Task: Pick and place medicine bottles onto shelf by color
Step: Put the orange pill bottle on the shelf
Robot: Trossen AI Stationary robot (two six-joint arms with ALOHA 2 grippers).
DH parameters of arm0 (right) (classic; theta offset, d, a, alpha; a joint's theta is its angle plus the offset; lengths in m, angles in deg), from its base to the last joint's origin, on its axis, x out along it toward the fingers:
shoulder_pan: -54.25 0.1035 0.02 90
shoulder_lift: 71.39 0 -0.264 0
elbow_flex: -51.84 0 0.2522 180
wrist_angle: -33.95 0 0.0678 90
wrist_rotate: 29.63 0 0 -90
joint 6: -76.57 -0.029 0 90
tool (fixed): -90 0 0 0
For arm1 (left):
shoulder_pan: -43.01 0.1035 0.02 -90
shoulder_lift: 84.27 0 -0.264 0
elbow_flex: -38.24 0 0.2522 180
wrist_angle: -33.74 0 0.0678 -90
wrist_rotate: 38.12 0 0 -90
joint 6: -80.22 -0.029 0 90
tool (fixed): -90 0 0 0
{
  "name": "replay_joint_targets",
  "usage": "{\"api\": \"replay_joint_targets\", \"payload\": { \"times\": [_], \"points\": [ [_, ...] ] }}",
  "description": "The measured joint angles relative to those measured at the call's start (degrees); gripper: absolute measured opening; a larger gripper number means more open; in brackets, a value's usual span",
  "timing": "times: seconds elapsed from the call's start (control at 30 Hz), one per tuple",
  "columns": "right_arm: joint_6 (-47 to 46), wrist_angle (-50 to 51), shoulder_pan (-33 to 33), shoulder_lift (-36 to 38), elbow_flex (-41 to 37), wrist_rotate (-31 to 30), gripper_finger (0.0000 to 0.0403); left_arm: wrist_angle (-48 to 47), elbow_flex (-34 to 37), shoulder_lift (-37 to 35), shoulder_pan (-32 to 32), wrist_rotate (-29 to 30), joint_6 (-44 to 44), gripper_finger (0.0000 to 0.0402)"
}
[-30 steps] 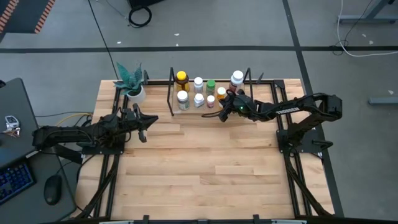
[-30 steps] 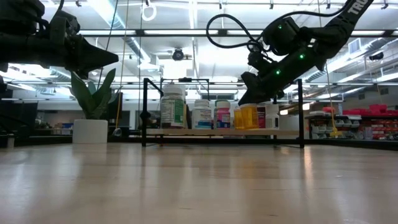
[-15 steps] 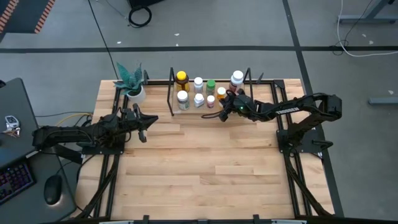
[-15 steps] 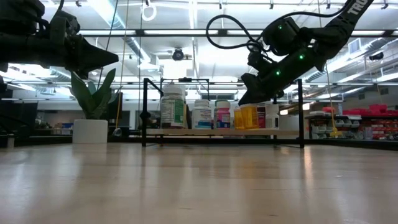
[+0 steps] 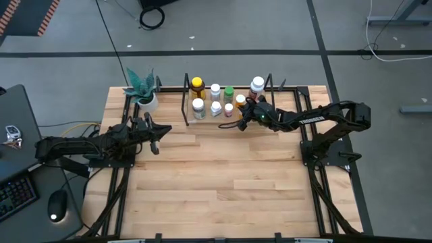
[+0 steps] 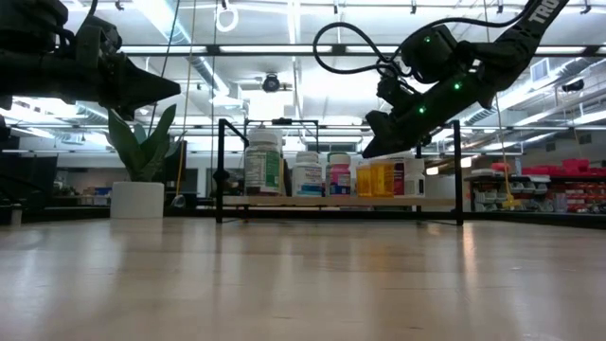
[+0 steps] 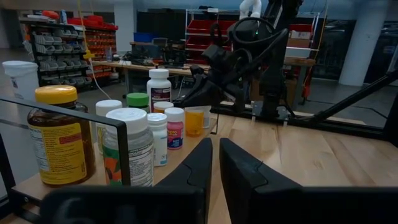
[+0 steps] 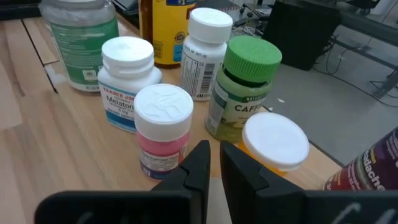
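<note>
Several medicine bottles stand on the shelf's wooden base [image 8: 68, 143] at the table's far edge: a yellow-capped amber one [image 5: 196, 84], a green-capped one [image 8: 249, 62], a pink one with a white cap [image 8: 164, 118], an orange one with a white cap [image 8: 275, 140], and white ones [image 8: 127, 62]. The shelf's black uprights [image 5: 184, 101] frame them. My right gripper [image 8: 214, 152] is slightly open and hovers just above the shelf's right part [image 5: 241, 119], between the pink and orange bottles, touching nothing. My left gripper [image 7: 214, 146] is shut and waits over the table's left part [image 5: 156, 137].
A white pot with a green plant [image 5: 143, 93] stands at the far left corner, beside the shelf. A dark-labelled bottle [image 8: 373, 168] stands close to my right gripper's side. Bare wooden table [image 5: 223, 175] lies in front of the shelf toward the near edge.
</note>
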Motion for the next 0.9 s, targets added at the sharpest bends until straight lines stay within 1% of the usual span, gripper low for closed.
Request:
{"api": "replay_joint_targets", "payload": {
  "times": [0.17, 0.23, 0.37, 0.47, 0.63, 0.7, 0.8, 0.9],
  "points": [
    [0.63, 0.41, 0.68, 1.03, 0.0, -0.57, 0.0031, -0.01, -0.01, 0.0, 0.0, 0.0, 0.0, 0.0037],
    [0.63, 1.22, 1.29, 2.59, 0.01, -2.42, 0.0027, -0.01, -0.01, 0.0, 0.01, 0.0, 0.0, 0.0034],
    [-0.72, 5.71, 2.79, 5.97, 0.02, -7.02, 0.0021, -0.01, 0.0, 0.0, 0.0, 0.0, 0.0, 0.0028],
    [-1.27, 9.87, 4.59, 7.83, 0.04, -8.06, 0.002, -0.01, -0.01, 0.0, -0.01, 0.0, 0.0, 0.003],
    [-1.3, 14.98, 9.37, 10.95, 0.04, -10.55, 0.002, -0.01, -0.01, 0.0, 0.01, -0.02, 0.0, 0.0038],
    [-1.45, 16.93, 11.37, 12.16, 0.07, -10.45, 0.002, 0.0, -0.01, 0.0, 0.0, -0.01, 0.0, 0.0039],
    [-1.94, 20.5, 13.02, 12.63, 0.11, -7.69, 0.002, -0.01, -0.01, 0.0, 0.01, 0.0, 0.0, 0.004],
    [-3.2, 24.45, 13.44, 10.52, 0.11, -7.93, 0.002, 0.01, 0.0, 0.0, -0.01, 0.0, 0.02, 0.0038]
  ]
}}
